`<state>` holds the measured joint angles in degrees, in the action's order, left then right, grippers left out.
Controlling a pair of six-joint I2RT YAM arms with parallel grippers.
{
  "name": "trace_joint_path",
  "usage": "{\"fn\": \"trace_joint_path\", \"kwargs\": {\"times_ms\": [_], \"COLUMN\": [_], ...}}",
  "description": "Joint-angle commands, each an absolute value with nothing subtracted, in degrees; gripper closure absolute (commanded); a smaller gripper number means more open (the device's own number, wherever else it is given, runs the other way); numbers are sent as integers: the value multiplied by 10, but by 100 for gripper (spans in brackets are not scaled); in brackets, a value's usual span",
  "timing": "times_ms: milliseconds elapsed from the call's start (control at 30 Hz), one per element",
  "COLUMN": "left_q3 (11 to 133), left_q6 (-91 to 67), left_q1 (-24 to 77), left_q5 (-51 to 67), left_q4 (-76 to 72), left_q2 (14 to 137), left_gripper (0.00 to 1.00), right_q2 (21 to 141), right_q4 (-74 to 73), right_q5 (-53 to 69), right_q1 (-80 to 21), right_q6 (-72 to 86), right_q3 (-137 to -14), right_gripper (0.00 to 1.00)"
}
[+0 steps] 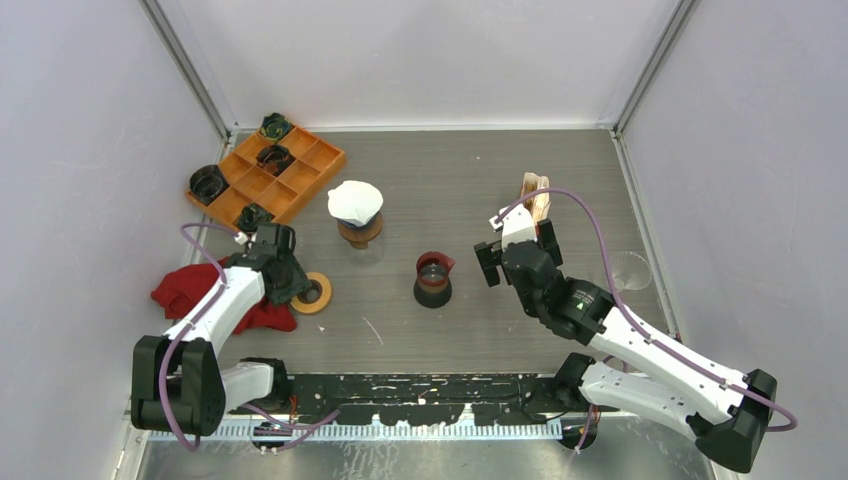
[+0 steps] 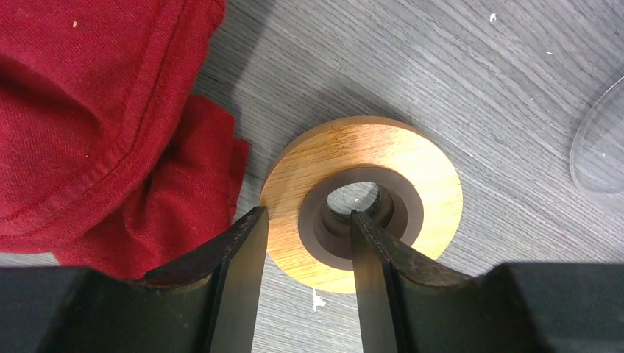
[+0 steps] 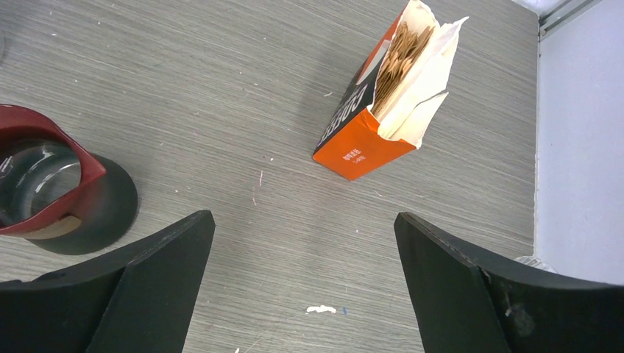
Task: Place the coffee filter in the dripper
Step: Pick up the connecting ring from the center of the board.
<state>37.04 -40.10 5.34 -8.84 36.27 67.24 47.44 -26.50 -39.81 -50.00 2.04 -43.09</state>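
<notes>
A white paper coffee filter (image 1: 355, 200) sits open on top of a brown dripper (image 1: 360, 232) behind the table's middle. A dark red dripper (image 1: 433, 277) with a glass inside stands on a black base at the centre; it also shows in the right wrist view (image 3: 44, 184). An orange box of brown filters (image 1: 536, 195) (image 3: 383, 103) lies at the right. My left gripper (image 1: 290, 285) (image 2: 307, 217) pinches a wooden ring (image 2: 368, 162), one finger in its hole, one on its outer rim. My right gripper (image 1: 517, 255) (image 3: 303, 220) is open and empty above bare table.
A red cloth (image 1: 190, 290) (image 2: 96, 125) lies just left of the ring. An orange compartment tray (image 1: 300, 165) with black pieces stands at the back left. A clear glass (image 1: 628, 270) stands near the right wall. A clear glass edge (image 2: 600, 147) shows right of the ring.
</notes>
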Motion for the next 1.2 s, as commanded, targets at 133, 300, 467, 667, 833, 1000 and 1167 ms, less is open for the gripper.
{"fn": "trace_joint_path", "kwargs": {"times_ms": [133, 300, 467, 667, 833, 1000, 1167], "left_q3": [372, 388, 386, 367, 363, 363, 364], "left_q6": [-398, -390, -387, -392, -391, -389, -389], "left_q1": [50, 50, 50, 50, 50, 50, 50], "left_q5": [-90, -107, -110, -91, -82, -73, -63], "left_q4": [379, 397, 394, 370, 352, 340, 336], "left_q2": [671, 652, 657, 672, 686, 709, 713], "left_gripper": [49, 45, 45, 49, 50, 54, 59], "right_q2": [456, 453, 452, 453, 456, 459, 462], "right_q4": [-237, -238, -239, -239, -240, -240, -239], "right_q5": [-413, -413, -412, -411, -408, -408, -408], "right_q1": [-497, -497, -497, -497, -497, -497, -497], "right_q6": [21, 22, 22, 23, 23, 23, 24], "right_q3": [-435, -435, -435, -435, -435, -435, -435], "right_gripper": [0, 0, 0, 0, 0, 0, 0]}}
